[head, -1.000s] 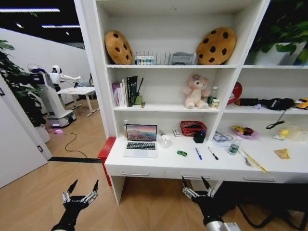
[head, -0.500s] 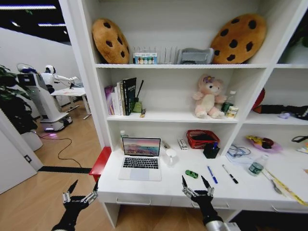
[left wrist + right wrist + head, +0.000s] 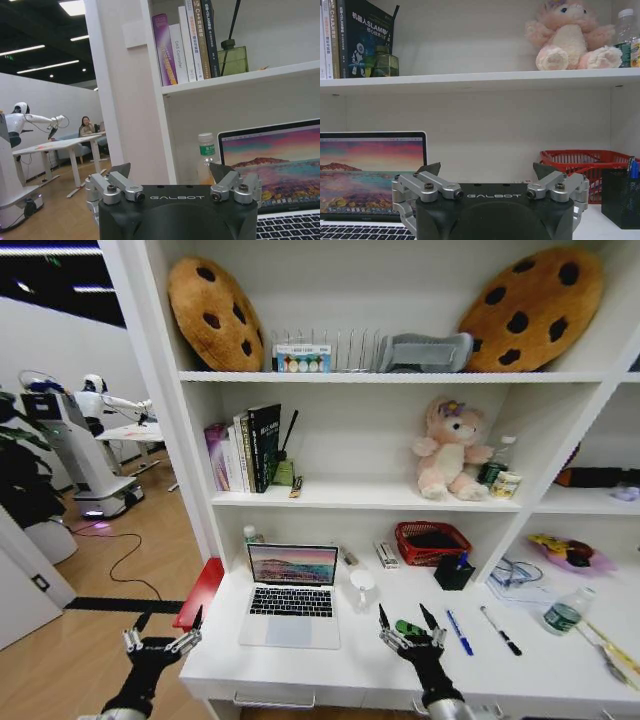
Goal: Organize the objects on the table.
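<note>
An open silver laptop (image 3: 292, 595) sits on the left part of the white table (image 3: 330, 668). To its right lie a green toy car (image 3: 409, 627), a blue pen (image 3: 459, 632) and a black pen (image 3: 500, 630); a clear bottle (image 3: 563, 612) stands farther right. My right gripper (image 3: 404, 616) hovers open over the table's front edge, just in front of the car. My left gripper (image 3: 165, 632) is open off the table's left corner. The left wrist view shows that gripper (image 3: 170, 171) facing the laptop (image 3: 272, 160) and a green-labelled bottle (image 3: 206, 157). The right gripper (image 3: 487, 169) faces the shelving.
At the back of the table stand a red basket (image 3: 432, 540), a black pen holder (image 3: 455, 573) and a white cup (image 3: 362, 583). Shelves above carry books (image 3: 245, 445) and a pink plush bear (image 3: 450, 450). A red box (image 3: 200, 590) sits left of the table.
The whole head view has shifted: the camera has come closer to the table and shelving. Both grippers keep the same open pose; the right one now overlaps the table's front edge.
</note>
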Available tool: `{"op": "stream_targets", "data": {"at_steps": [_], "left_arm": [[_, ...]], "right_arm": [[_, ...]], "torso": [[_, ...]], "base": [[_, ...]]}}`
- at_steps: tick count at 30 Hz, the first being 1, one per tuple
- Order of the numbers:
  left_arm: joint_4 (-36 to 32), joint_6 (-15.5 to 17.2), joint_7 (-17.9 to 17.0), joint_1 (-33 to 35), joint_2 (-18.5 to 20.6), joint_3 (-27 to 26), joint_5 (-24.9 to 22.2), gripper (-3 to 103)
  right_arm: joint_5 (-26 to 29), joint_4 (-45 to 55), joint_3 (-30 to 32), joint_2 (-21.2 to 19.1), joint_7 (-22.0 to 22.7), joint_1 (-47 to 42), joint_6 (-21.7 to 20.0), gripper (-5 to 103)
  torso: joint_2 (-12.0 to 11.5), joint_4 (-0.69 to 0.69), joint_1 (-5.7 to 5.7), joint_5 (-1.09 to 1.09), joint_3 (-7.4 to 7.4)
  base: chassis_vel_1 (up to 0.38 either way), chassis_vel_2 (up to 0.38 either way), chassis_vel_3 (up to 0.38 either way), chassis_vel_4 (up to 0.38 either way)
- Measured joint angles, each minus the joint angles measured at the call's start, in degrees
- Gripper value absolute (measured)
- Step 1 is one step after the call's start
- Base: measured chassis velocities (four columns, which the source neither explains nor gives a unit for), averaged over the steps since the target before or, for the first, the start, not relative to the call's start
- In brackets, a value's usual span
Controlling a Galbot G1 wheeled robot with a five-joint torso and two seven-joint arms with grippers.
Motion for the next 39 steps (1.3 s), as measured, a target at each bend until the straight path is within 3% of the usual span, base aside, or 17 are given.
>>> {"op": "stream_targets", "data": {"at_steps": [6,8,13,19,22,23,24,26,27,29,30,32,33,35,36,38,39], "left_arm": [[-0.1,-0.5,1.0,0.4,0.3,-0.3,-0.6,72],[-0.1,-0.5,1.2,0.3,0.8,-0.5,-1.1,56],[0.2,-0.4,1.7,0.3,1.6,-0.5,-1.4,39],[0.7,-0.3,3.4,-0.6,5.7,-1.6,-3.9,18],[2.0,-0.2,4.5,-1.9,11.7,-3.0,-5.6,7],[3.6,-0.6,5.3,-2.8,15.8,-3.9,-6.5,3],[3.6,-0.6,5.3,-2.8,15.8,-3.9,-6.5,3],[8.1,-1.6,6.2,-5.6,24.3,-5.2,-8.0,0],[8.1,-1.6,6.2,-5.6,24.3,-5.2,-8.0,0],[13.8,-2.2,6.7,-10.2,34.9,-5.3,-9.1,0],[13.8,-2.2,6.7,-10.2,34.9,-5.3,-9.1,0],[19.1,-2.9,7.2,-17.4,45.8,-3.1,-9.7,0],[19.1,-2.9,7.2,-17.4,45.8,-3.1,-9.7,0],[22.1,-3.0,8.3,-21.8,52.2,-0.9,-10.7,0],[22.1,-3.0,8.3,-21.8,52.2,-0.9,-10.7,0],[25.4,-3.2,12.2,-27.2,58.2,2.9,-11.7,0],[25.4,-3.2,12.2,-27.2,58.2,2.9,-11.7,0]], "right_arm": [[0.0,-0.2,0.5,-0.5,2.1,0.5,-0.7,100],[-0.1,-0.7,0.5,-0.7,2.8,0.8,-0.8,100],[-0.3,-0.7,0.4,-0.4,3.2,0.8,-0.8,100],[0.3,-0.8,1.1,-0.7,3.6,1.3,-0.3,100],[0.6,-0.9,1.7,-0.9,3.8,1.5,-0.1,100],[0.7,-0.9,2.1,-0.9,3.8,1.4,0.0,100],[0.7,-0.9,2.1,-0.9,3.8,1.4,0.0,100],[0.6,-0.9,2.8,-0.9,4.0,1.0,0.3,100],[0.6,-0.9,2.8,-0.9,4.0,1.0,0.3,100],[0.5,-1.0,3.5,-0.6,4.2,0.4,0.7,100],[0.5,-1.0,3.5,-0.6,4.2,0.4,0.7,100],[0.5,-1.3,3.7,-0.2,4.5,0.0,1.0,100],[0.5,-1.3,3.7,-0.2,4.5,0.0,1.0,100],[0.3,-1.6,3.8,0.1,4.6,-0.1,1.2,100],[0.3,-1.6,3.8,0.1,4.6,-0.1,1.2,100],[0.0,-2.2,3.8,0.7,4.6,0.0,1.4,100],[0.0,-2.2,3.8,0.7,4.6,0.0,1.4,100]], "torso": [[0.0,-0.01,0.02,0.0,0.0],[0.0,0.0,0.04,0.01,0.01],[0.0,-0.01,0.05,0.0,0.01],[0.0,0.0,0.05,-0.01,0.01],[0.0,0.0,0.05,-0.01,0.02],[0.0,0.0,0.05,-0.01,0.01],[0.0,0.0,0.05,-0.01,0.01],[0.0,0.0,0.05,-0.02,0.02],[0.0,0.0,0.05,-0.02,0.02],[0.0,0.0,0.05,-0.03,0.02],[0.0,0.0,0.05,-0.03,0.02],[0.0,-0.05,0.05,-0.02,0.02],[0.0,-0.05,0.05,-0.02,0.02],[0.0,-0.06,0.06,0.0,0.03],[0.0,-0.06,0.06,0.0,0.03],[0.0,-0.01,0.06,0.0,0.03],[0.0,-0.01,0.06,0.0,0.03]], "base": [[0.0,0.0,0.0,0.0],[0.0,0.0,0.0,0.0],[0.0,0.0,0.0,0.0],[0.0,0.0,0.0,0.0],[0.0,0.0,0.0,0.0],[0.0,0.0,0.0,0.0],[0.0,0.0,0.0,0.0],[0.0,0.0,0.0,0.0],[0.0,0.0,0.0,0.0],[0.0,0.0,0.0,0.0],[0.0,0.0,0.0,0.0],[0.0,0.0,0.0,0.0],[0.0,0.0,0.0,0.0],[0.0,0.0,0.0,0.0],[0.0,0.0,0.0,0.0],[0.0,0.0,0.0,0.0],[0.0,0.0,0.0,0.0]]}}
